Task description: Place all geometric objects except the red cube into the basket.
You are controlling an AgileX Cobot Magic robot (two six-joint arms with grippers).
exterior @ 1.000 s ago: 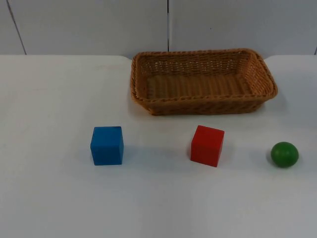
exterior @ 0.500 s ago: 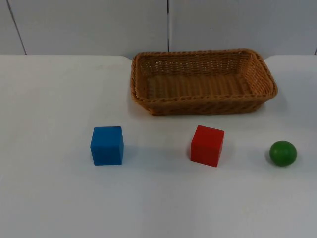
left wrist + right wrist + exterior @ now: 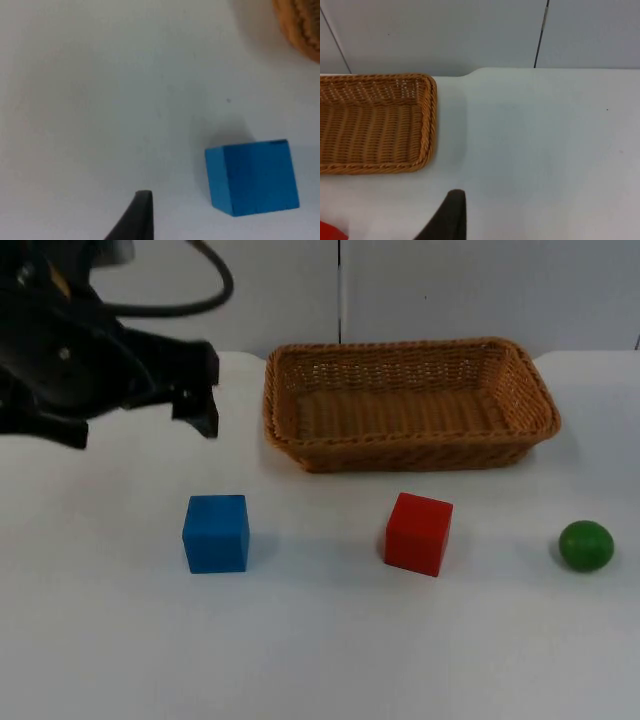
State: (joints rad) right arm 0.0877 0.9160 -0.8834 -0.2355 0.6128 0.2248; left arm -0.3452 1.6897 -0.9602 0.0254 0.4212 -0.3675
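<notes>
A blue cube [image 3: 215, 533] sits on the white table, left of the red cube [image 3: 419, 533]. A green ball [image 3: 586, 545] lies far right. The woven basket [image 3: 410, 455] stands empty behind the cubes. My left gripper [image 3: 205, 390] hangs open above the table, behind the blue cube and left of the basket. In the left wrist view the blue cube [image 3: 252, 177] lies beyond and to the side of a black fingertip [image 3: 140, 215], untouched. The right wrist view has a black fingertip [image 3: 452, 215] over bare table beside the basket's end [image 3: 427, 125]; that arm waits.
A grey partition wall [image 3: 450, 290] closes off the table behind the basket. A corner of the red cube [image 3: 330, 232] appears in the right wrist view. Bare table lies in front of the three objects.
The left arm has swung in from the upper left and now hangs behind the blue cube. The green ball has rolled slightly to the right.
</notes>
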